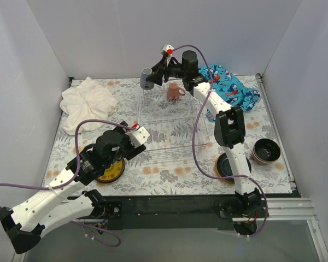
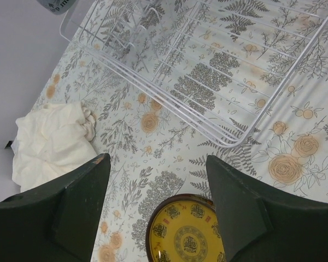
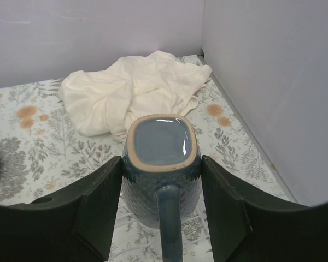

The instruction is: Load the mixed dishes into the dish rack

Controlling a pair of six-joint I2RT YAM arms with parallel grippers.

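My right gripper (image 1: 156,76) is shut on a grey-blue mug (image 1: 147,78) and holds it in the air over the far left corner of the pale wire dish rack (image 1: 199,143). In the right wrist view the mug (image 3: 159,136) is base up between the fingers (image 3: 101,202), its handle toward the camera. A brown mug (image 1: 175,91) lies in the rack's far part. My left gripper (image 1: 138,136) is open and empty by the rack's near left corner, above a yellow patterned plate (image 1: 110,170). That plate (image 2: 188,232) shows below the open left gripper (image 2: 156,161).
A white towel (image 1: 87,103) lies far left and a blue shark-print cloth (image 1: 229,87) far right. A dark bowl (image 1: 265,150) sits at the right. A dark plate (image 1: 225,166) lies partly under the right arm. White walls enclose the table.
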